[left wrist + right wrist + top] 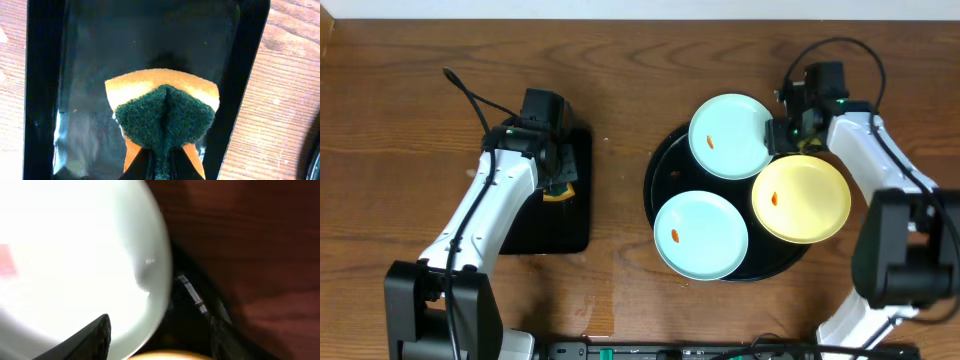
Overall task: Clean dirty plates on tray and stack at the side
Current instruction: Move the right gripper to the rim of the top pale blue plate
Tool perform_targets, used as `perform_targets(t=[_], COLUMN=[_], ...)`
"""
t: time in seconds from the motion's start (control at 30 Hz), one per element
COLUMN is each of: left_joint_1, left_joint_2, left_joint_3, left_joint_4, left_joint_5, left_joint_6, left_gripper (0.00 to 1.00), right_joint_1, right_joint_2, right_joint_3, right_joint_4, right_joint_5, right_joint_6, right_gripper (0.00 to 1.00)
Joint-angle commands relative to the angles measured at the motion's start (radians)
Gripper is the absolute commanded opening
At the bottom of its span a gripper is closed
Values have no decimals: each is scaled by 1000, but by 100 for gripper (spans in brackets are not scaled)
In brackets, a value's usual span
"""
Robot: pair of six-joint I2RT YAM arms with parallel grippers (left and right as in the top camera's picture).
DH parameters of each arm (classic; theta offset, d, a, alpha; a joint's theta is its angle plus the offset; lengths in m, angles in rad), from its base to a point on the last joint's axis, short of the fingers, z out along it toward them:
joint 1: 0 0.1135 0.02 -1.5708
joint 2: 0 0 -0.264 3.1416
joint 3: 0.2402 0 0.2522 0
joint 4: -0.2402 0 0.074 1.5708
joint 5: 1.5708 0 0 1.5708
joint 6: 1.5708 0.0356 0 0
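Note:
Three plates lie on the round black tray (663, 178), each with a small orange smear: a pale blue plate (730, 135) at the back, a second pale blue plate (700, 235) in front, and a pale yellow plate (802, 198) at the right. My right gripper (782, 135) is open at the right rim of the back blue plate (75, 255). One finger is over the plate and the other outside it (160, 335). My left gripper (557, 180) is shut on a sponge (162, 112), orange-yellow with a green scouring pad, over the rectangular tray.
The small rectangular black tray (545, 225) lies on the wooden table left of the round tray, and it fills the left wrist view (100, 45). The yellow plate's edge (165, 355) shows just below my right fingers. Cables trail behind both arms.

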Motion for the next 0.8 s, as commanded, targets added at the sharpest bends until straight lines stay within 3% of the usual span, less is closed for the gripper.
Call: perform_targets(t=[0.0,0.17,0.57,0.77], left_joint_1=[2,2,2,2], left_joint_2=[-13,-13,-13,-13], left_joint_3=[26,26,26,26], left_joint_4=[1,1,1,1], left_joint_5=[2,2,2,2], left_joint_6=[18,17,17,17], left_gripper=[7,7,7,7], right_joint_1=[5,5,4,5], right_joint_2=[-90,-75,95,96], right_joint_3=[12,11,11,11], right_joint_4=[-8,-8,63,33], right_joint_5=[-103,-63,-33,-28], right_joint_6=[18,17,32,125], right_gripper=[60,43,37,13])
